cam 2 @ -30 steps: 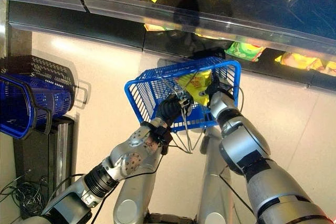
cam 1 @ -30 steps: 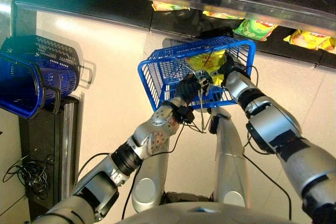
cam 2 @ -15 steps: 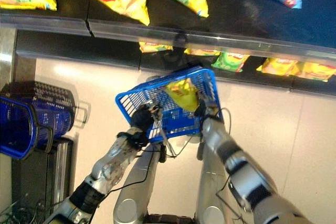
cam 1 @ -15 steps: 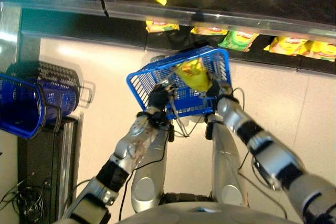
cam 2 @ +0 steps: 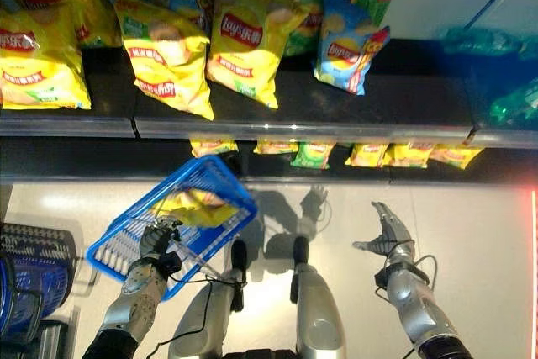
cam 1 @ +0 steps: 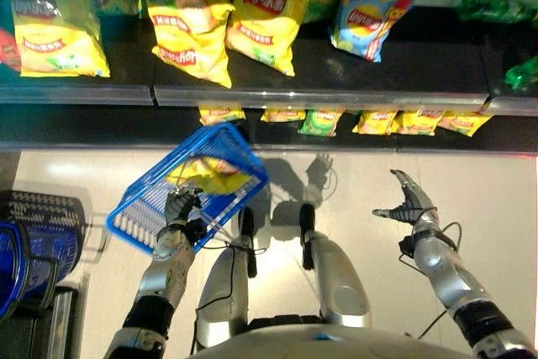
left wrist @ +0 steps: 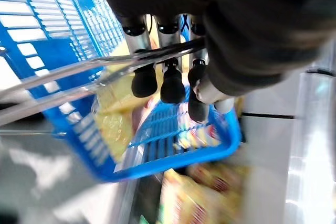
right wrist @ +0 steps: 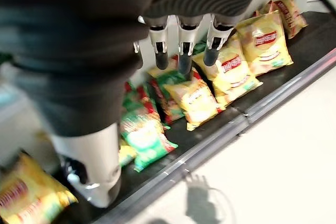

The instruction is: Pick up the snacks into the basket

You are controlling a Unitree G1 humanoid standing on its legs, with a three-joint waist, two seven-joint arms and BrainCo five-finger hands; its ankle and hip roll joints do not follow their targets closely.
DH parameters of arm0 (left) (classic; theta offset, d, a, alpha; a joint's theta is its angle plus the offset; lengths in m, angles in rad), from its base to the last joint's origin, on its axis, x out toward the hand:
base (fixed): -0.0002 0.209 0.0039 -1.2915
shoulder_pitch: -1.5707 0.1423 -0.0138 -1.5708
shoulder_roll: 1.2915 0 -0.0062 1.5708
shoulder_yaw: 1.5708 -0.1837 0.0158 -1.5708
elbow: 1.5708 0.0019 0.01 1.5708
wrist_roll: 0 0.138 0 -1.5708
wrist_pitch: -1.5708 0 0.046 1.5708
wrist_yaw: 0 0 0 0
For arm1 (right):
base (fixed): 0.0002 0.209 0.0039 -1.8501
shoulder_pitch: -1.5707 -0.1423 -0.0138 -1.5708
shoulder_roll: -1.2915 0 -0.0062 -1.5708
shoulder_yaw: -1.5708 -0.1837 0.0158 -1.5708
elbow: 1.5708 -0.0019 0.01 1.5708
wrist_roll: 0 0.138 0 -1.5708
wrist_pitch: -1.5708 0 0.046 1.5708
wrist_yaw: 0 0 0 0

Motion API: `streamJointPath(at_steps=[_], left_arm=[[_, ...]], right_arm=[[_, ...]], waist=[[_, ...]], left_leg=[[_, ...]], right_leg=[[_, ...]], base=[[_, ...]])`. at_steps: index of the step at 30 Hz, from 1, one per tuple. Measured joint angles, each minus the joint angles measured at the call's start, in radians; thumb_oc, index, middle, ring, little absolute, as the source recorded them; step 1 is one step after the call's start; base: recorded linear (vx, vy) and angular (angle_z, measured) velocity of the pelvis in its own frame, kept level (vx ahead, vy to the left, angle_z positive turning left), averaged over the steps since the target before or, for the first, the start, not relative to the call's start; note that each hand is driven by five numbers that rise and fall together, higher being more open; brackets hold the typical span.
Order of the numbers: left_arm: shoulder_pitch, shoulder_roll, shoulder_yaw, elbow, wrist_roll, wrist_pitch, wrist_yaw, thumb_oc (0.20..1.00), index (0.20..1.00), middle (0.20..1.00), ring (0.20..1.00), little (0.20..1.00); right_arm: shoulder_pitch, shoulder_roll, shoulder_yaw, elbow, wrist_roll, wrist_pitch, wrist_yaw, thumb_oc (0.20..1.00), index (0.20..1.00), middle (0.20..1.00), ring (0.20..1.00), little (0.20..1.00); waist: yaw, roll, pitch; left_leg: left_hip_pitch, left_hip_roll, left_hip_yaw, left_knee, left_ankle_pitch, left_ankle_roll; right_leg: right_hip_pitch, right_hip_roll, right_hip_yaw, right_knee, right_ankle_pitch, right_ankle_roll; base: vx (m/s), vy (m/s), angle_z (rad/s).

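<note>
right hand [cam 1: 408, 206] pulled out of the basket [cam 1: 143, 208], fingers now spread, empty, off by itself | left hand [cam 1: 180, 208] still curled round the basket's wire handle | yellow snack bag [cam 1: 210, 177] sits inside | looks like one drop done, shelf bags [cam 1: 265, 6] next

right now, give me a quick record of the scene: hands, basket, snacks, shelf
left hand: shut on the handle of the basket, holding it tilted above the floor
right hand: open, holding nothing, raised toward the shelf
basket: blue wire, with one yellow snack bag inside
shelf: yellow, green and blue snack bags lying on it, more bags on the level below
spare baskets: dark blue stack at the robot's left
</note>
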Motion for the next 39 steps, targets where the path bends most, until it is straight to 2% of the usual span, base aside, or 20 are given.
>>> streamJointPath(at_steps=[2, 6, 9, 15, 19, 20, 21, 22, 23, 24, 25, 26, 27, 28, 30, 32, 35, 37, 38, 39], left_arm=[[0.035, 0.016, 0.009, 0.076, 0.051, 0.027, -0.002, 0.2, 0.2, 0.2, 0.2, 0.2], [0.083, 0.015, 0.039, 0.24, 0.071, 0.042, -0.028, 0.2, 0.2, 0.2, 0.2, 0.2], [0.166, -0.005, 0.046, 0.331, 0.092, 0.058, -0.064, 0.2, 0.2, 0.2, 0.2, 0.2], [0.137, -0.048, 0.037, 0.508, 0.172, 0.071, -0.097, 0.2, 0.2, 0.2, 0.2, 0.2], [0.131, 0.017, 0.042, 0.568, 0.212, 0.064, -0.09, 0.2, 0.2, 0.2, 0.2, 0.2], [0.125, 0.049, 0.038, 0.567, 0.214, 0.065, -0.079, 0.2, 0.2, 0.2, 0.2, 0.2], [0.12, 0.045, 0.035, 0.567, 0.217, 0.067, -0.08, 0.2, 0.2, 0.2, 0.2, 0.2], [0.112, 0.027, -0.009, 0.564, 0.213, 0.064, -0.082, 0.2, 0.2, 0.2, 0.2, 0.2], [0.107, -0.01, -0.011, 0.566, 0.207, 0.065, -0.091, 0.2, 0.2, 0.2, 0.2, 0.2], [0.116, -0.046, -0.015, 0.569, 0.207, 0.067, -0.096, 0.2, 0.2, 0.2, 0.2, 0.2], [0.114, -0.076, -0.017, 0.569, 0.207, 0.069, -0.096, 0.2, 0.2, 0.2, 0.2, 0.2], [0.122, -0.097, -0.001, 0.573, 0.208, 0.072, -0.101, 0.2, 0.2, 0.2, 0.2, 0.2], [0.121, -0.097, -0.001, 0.572, 0.209, 0.075, -0.108, 0.2, 0.2, 0.2, 0.2, 0.2], [0.118, -0.103, 0.001, 0.586, 0.208, 0.072, -0.104, 0.2, 0.2, 0.2, 0.2, 0.2], [0.125, -0.096, 0.003, 0.594, 0.208, 0.086, -0.114, 0.2, 0.2, 0.2, 0.2, 0.2], [0.128, -0.092, 0.008, 0.607, 0.208, 0.089, -0.114, 0.2, 0.2, 0.2, 0.2, 0.2], [0.129, -0.081, 0.057, 0.635, 0.206, 0.098, -0.112, 0.2, 0.2, 0.2, 0.2, 0.2], [0.129, -0.066, 0.082, 0.652, 0.206, 0.109, -0.111, 0.2, 0.2, 0.2, 0.2, 0.2], [0.119, -0.077, 0.099, 0.65, 0.203, 0.112, -0.112, 0.2, 0.2, 0.2, 0.2, 0.2], [0.12, -0.063, 0.094, 0.635, 0.203, 0.111, -0.115, 0.2, 0.2, 0.2, 0.2, 0.2]], right_arm=[[0.023, 0.02, -0.018, 0.097, 0.07, 0.019, 0.0, 1.0, 1.0, 1.0, 1.0, 1.0], [0.024, 0.073, -0.151, 0.371, 0.179, 0.046, -0.008, 1.0, 1.0, 1.0, 1.0, 1.0], [0.061, 0.052, -0.154, 0.487, 0.212, 0.075, -0.002, 1.0, 1.0, 1.0, 1.0, 1.0], [0.097, 0.005, -0.179, 0.625, 0.229, 0.113, 0.04, 1.0, 1.0, 1.0, 1.0, 1.0], [0.066, 0.052, -0.185, 0.694, 0.283, 0.116, 0.057, 1.0, 1.0, 1.0, 1.0, 1.0], [0.087, 0.063, -0.184, 0.694, 0.29, 0.113, 0.06, 1.0, 1.0, 1.0, 1.0, 1.0], [0.086, 0.058, -0.183, 0.69, 0.29, 0.112, 0.059, 1.0, 1.0, 1.0, 1.0, 1.0], [0.075, 0.044, -0.179, 0.705, 0.301, 0.115, 0.061, 1.0, 1.0, 1.0, 1.0, 1.0], [0.046, 0.022, -0.178, 0.708, 0.31, 0.118, 0.061, 1.0, 1.0, 1.0, 1.0, 1.0], [0.03, 0.008, -0.181, 0.717, 0.319, 0.116, 0.062, 1.0, 1.0, 1.0, 1.0, 1.0], [0.017, -0.007, -0.184, 0.724, 0.322, 0.115, 0.066, 1.0, 1.0, 1.0, 1.0, 1.0], [-0.03, -0.013, -0.181, 0.714, 0.333, 0.123, 0.068, 1.0, 1.0, 1.0, 1.0, 1.0], [-0.026, -0.001, -0.179, 0.704, 0.336, 0.124, 0.074, 1.0, 1.0, 1.0, 1.0, 1.0], [-0.053, 0.019, -0.173, 0.713, 0.335, 0.123, 0.074, 1.0, 1.0, 1.0, 1.0, 1.0], [-0.043, 0.043, -0.171, 0.715, 0.335, 0.124, 0.081, 1.0, 1.0, 1.0, 1.0, 1.0], [-0.038, 0.041, -0.14, 0.716, 0.333, 0.126, 0.084, 1.0, 1.0, 1.0, 1.0, 1.0], [-0.05, 0.061, -0.087, 0.716, 0.305, 0.128, 0.109, 1.0, 1.0, 1.0, 1.0, 1.0], [0.008, 0.084, -0.042, 0.729, 0.279, 0.129, 0.139, 1.0, 1.0, 1.0, 1.0, 1.0], [0.013, 0.072, -0.041, 0.718, 0.274, 0.131, 0.146, 1.0, 1.0, 1.0, 1.0, 1.0], [0.015, 0.08, -0.038, 0.671, 0.268, 0.131, 0.156, 1.0, 1.0, 1.0, 1.0, 1.0]], waist=[[-0.001, 0.004, -0.056], [0.002, 0.024, -0.137], [-0.022, 0.041, -0.217], [-0.057, 0.086, -0.285], [-0.019, 0.031, -0.29], [-0.025, -0.032, -0.302], [-0.03, -0.026, -0.301], [-0.022, -0.037, -0.297], [0.002, -0.026, -0.297], [0.022, 0.01, -0.301], [0.03, 0.06, -0.299], [0.051, 0.107, -0.28], [0.045, 0.087, -0.285], [0.053, 0.105, -0.269], [0.083, 0.075, -0.26], [0.093, 0.078, -0.269], [0.121, 0.029, -0.287], [0.112, -0.007, -0.351], [0.114, 0.024, -0.325], [0.101, 0.026, -0.288]], left_leg=[[0.042, 0.0, -0.005, -0.038, -0.006, -0.023], [0.152, 0.045, 0.035, -0.148, 0.031, -0.071], [0.212, 0.084, 0.101, -0.193, 0.038, -0.117], [0.208, 0.185, 0.089, -0.12, 0.008, -0.162], [0.143, 0.269, 0.052, 0.119, -0.036, -0.179], [0.09, 0.244, 0.005, 0.235, -0.024, -0.158], [0.069, 0.245, -0.016, 0.273, -0.034, -0.145], [-0.003, 0.104, -0.182, 0.388, -0.068, -0.142], [-0.022, -0.027, -0.213, 0.392, -0.102, -0.148], [-0.038, -0.084, -0.223, 0.334, -0.119, -0.112], [-0.039, -0.093, -0.236, 0.274, -0.118, -0.101], [-0.058, -0.101, -0.216, 0.188, -0.123, -0.103], [-0.07, -0.118, -0.174, 0.143, -0.119, -0.096], [-0.089, -0.108, -0.142, 0.012, -0.081, -0.08], [-0.097, -0.137, -0.135, -0.079, -0.043, -0.083], [-0.126, -0.099, -0.109, -0.091, -0.017, -0.132], [-0.142, -0.08, -0.107, 0.026, -0.015, -0.112], [-0.083, -0.093, -0.105, 0.017, -0.005, -0.088], [-0.046, -0.064, -0.09, -0.008, -0.008, 0.014], [0.0, -0.045, -0.101, -0.011, -0.015, 0.042]], right_leg=[[0.085, -0.027, 0.052, -0.023, 0.058, 0.058], [0.152, 0.006, 0.11, -0.081, 0.018, 0.072], [0.161, 0.016, 0.009, -0.133, 0.016, 0.021], [0.133, 0.123, 0.054, -0.081, -0.027, -0.035], [0.0, 0.175, 0.037, 0.309, -0.177, -0.111], [0.009, 0.172, 0.056, 0.293, -0.261, -0.188], [0.023, 0.174, 0.043, 0.282, -0.259, -0.197], [0.013, 0.187, 0.115, 0.241, -0.215, -0.187], [0.022, 0.191, 0.177, 0.139, -0.168, -0.163], [0.054, 0.212, 0.201, 0.047, -0.157, -0.087], [0.046, 0.237, 0.209, 0.046, -0.181, -0.036], [0.028, 0.233, 0.208, 0.204, -0.226, -0.075], [0.052, 0.201, 0.232, 0.134, -0.208, -0.172], [0.097, 0.262, 0.258, 0.039, -0.157, -0.188], [0.124, 0.261, 0.265, -0.015, -0.103, -0.221], [0.146, 0.293, 0.266, -0.054, -0.11, -0.228], [0.136, 0.3, 0.338, -0.058, -0.11, -0.228], [0.131, 0.286, 0.293, -0.017, -0.135, -0.16], [0.076, 0.316, 0.265, 0.184, -0.167, -0.05], [-0.093, 0.312, 0.241, 0.547, -0.12, 0.105]], base=[[0.16, -0.144, -0.12], [0.15, -0.211, -0.32], [0.1, -0.312, -0.65], [0.15, -0.49, -0.32], [0.13, -0.438, -0.47], [0.0, -0.163, -0.19], [0.17, -0.206, -0.13], [0.21, -0.111, -0.5], [0.44, -0.223, -1.05], [0.34, -0.164, -1.25], [0.52, -0.157, -1.27], [0.32, -0.045, -0.93], [0.47, -0.067, -0.96], [0.17, -0.021, -0.62], [0.44, -0.053, -0.91], [0.73, -0.003, -1.04], [0.41, -0.029, -1.14], [0.43, -0.061, -0.69], [0.49, 0.02, -0.56], [0.25, 0.044, -0.13]])
